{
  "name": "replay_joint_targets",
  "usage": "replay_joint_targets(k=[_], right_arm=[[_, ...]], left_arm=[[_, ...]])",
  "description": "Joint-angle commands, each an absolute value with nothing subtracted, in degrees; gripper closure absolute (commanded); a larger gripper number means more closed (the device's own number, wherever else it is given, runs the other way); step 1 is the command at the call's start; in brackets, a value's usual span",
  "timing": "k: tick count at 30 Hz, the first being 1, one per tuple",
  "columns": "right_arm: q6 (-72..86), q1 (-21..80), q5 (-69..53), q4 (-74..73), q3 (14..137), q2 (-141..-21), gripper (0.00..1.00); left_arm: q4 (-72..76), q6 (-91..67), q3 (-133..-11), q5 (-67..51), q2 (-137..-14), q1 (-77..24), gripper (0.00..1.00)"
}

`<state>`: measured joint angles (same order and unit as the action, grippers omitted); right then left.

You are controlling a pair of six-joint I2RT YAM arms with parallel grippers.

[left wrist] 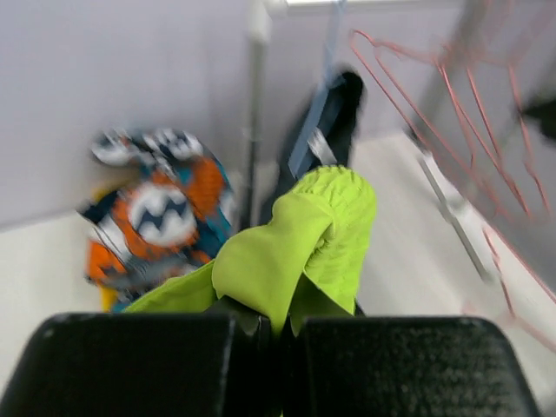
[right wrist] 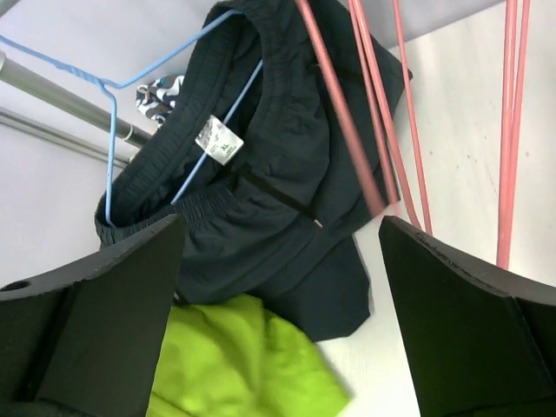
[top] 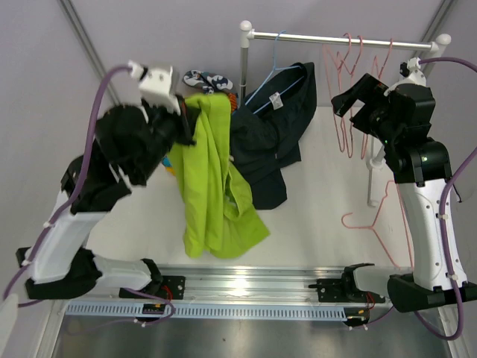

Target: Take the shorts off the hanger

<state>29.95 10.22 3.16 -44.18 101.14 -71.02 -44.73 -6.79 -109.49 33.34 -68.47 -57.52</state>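
Most of the overhead view is a white table [top: 320, 216], with bare surface on its right half between the clothes and the right arm. Across the back stands a metal rail [top: 335, 37] on white posts. The lime green shorts [top: 216, 186] are the biggest garment: thin and crumpled, they hang in a long fold from the left gripper [left wrist: 278, 334], whose black fingers [left wrist: 130, 365] are pressed together on a bunch of the cloth, with the lower end free in the air above the table. Just beside them the dark navy shorts [right wrist: 287, 156] hang by their gathered elastic waistband from a thin blue wire hanger [right wrist: 109, 148] hooked on the rail, their legs slumped onto the table. The right gripper [right wrist: 280, 224] is spread wide and holds nothing, hovering apart from the navy shorts with the pink wire hangers [top: 346, 127] on the rail close by. Another pink hanger [top: 376, 224] lies flat near the right arm. Patterned shorts [left wrist: 161, 213] in orange, teal and white are heaped by the rail's left post. A small white label [right wrist: 217, 139] shows inside the navy waistband.
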Motion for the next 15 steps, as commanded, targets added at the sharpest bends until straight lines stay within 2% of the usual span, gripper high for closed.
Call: replay_joint_targets(k=[1, 2, 4, 5, 7, 10, 14, 15], right_arm=[[29.44, 10.11, 2.99, -41.31, 96.96, -68.03, 0.01], [29.53, 10.11, 2.55, -40.96, 95.55, -67.24, 0.01], [30.23, 9.93, 2.29, -40.08, 91.43, -64.87, 0.01], [30.58, 10.02, 2.02, -39.82, 90.01, -64.08, 0.01], [31.63, 10.02, 1.32, -39.55, 86.07, -61.8, 0.01], [32.34, 10.02, -1.66, -39.29, 82.54, -58.46, 0.01], [31.47, 10.11, -5.26, -38.77, 77.97, -53.62, 0.01], [31.2, 10.19, -6.4, -37.72, 77.7, -52.66, 0.01]], left_arm=[[-44.28, 2.97, -124.24, 20.07, -77.4, -43.57, 1.0], [-45.6, 4.03, -136.02, 18.82, -84.22, -40.98, 1.0], [-46.32, 3.35, -144.27, 16.37, -90.85, -31.71, 1.0], [-45.27, 1.69, -145.27, 10.08, -93.14, -28.25, 1.0], [-40.38, -3.48, -145.64, 6.52, -99.21, -19.39, 1.0], [-35.78, -9.55, -147.3, -0.51, -108.87, -11.98, 1.0], [-29.82, -11.78, -149.15, -5.27, -120.04, -9.93, 0.99], [-29.1, -11.86, -148.89, -6.4, -121.8, -9.93, 0.95]])
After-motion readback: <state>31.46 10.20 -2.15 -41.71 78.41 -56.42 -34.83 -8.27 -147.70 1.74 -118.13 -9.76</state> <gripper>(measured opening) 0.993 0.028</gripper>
